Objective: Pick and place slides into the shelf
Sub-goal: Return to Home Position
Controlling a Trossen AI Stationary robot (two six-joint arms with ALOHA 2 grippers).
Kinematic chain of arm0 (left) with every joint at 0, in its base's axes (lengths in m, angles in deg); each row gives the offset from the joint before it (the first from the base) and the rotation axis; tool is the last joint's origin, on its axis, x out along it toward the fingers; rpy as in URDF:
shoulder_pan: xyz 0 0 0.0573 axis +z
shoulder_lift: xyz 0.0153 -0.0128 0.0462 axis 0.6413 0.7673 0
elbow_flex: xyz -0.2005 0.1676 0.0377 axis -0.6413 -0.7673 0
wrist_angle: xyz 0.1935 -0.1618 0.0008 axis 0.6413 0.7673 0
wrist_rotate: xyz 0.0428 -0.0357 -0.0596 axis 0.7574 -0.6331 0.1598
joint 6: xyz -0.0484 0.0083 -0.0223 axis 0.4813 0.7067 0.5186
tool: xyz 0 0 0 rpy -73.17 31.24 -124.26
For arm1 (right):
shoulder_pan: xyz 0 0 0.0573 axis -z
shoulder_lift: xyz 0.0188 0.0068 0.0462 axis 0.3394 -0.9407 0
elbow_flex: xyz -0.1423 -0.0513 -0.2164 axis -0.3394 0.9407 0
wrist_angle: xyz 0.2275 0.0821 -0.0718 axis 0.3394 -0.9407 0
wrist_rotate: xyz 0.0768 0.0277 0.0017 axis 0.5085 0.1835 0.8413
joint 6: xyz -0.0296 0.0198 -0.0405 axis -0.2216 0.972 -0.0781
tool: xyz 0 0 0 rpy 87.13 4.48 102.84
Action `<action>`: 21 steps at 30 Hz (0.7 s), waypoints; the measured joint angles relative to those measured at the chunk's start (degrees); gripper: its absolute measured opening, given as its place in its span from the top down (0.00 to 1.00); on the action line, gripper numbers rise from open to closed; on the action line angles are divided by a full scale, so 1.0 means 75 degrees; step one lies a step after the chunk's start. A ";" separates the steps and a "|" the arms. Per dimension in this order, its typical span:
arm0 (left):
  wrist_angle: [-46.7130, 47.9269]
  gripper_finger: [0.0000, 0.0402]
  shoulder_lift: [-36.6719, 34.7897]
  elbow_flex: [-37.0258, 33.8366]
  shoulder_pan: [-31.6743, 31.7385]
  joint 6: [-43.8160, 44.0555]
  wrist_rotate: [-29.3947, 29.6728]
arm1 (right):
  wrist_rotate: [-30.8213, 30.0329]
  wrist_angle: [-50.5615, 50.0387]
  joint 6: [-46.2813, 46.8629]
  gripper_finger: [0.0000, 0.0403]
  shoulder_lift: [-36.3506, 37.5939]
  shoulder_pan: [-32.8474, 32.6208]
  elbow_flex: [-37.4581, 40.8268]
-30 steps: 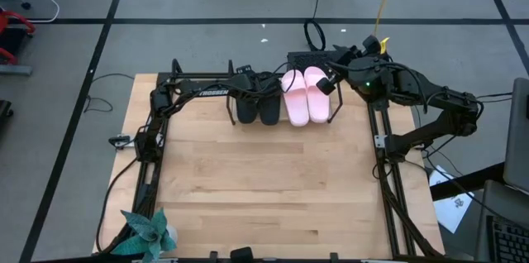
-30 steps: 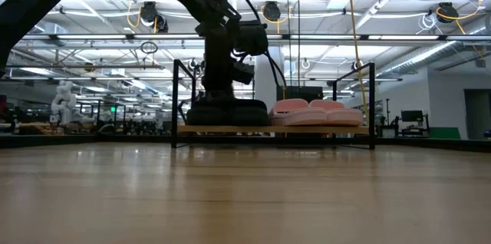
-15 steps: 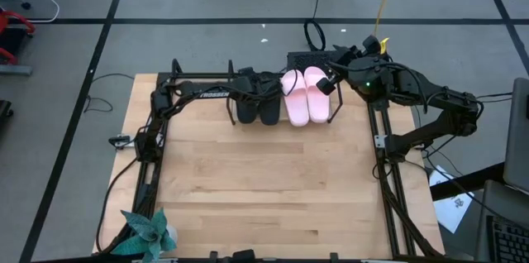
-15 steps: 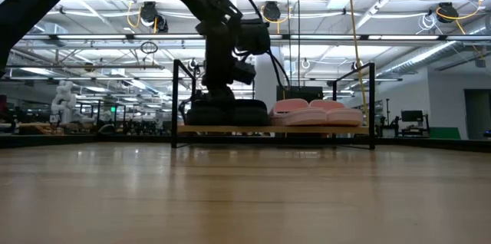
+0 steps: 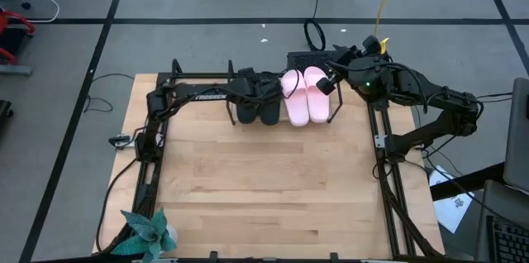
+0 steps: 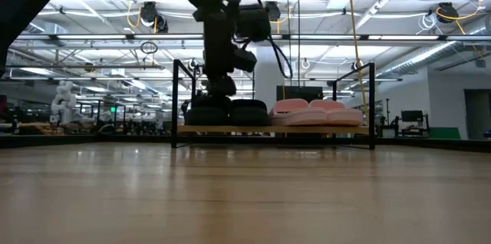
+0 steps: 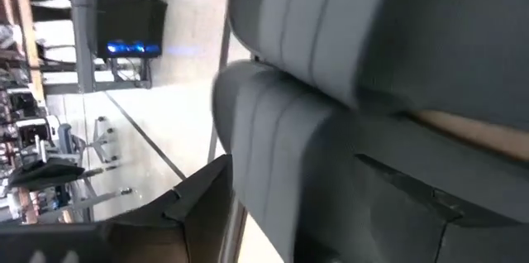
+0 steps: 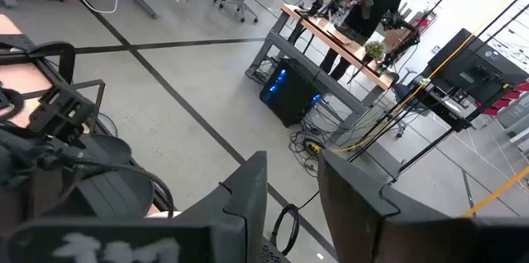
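Black slides (image 5: 257, 107) and pink slides (image 5: 306, 98) lie parallel, long axes across the shelf (image 6: 337, 130). Left gripper (image 6: 222, 89) hangs over the black pair, grip cannot be told; right gripper (image 8: 293, 164) is only slightly open, empty

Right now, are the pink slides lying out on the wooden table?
No, both pink slides sit up on the shelf, right beside the black slides.
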 joint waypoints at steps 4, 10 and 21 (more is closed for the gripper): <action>0.0179 0.38 -0.0206 -0.0005 -0.0193 0.0019 -0.0066 | 0.0000 0.0003 0.0003 0.76 0.0000 0.0000 0.0000; 0.0078 0.38 -0.0940 0.0012 -0.0555 0.0233 -0.0065 | -0.0017 0.0076 -0.0097 0.76 0.0000 0.0000 0.0000; 0.0085 0.38 -0.4007 0.0017 -0.1003 0.1817 -0.0374 | -0.0058 0.0112 -0.0362 0.76 0.0348 0.0000 0.0006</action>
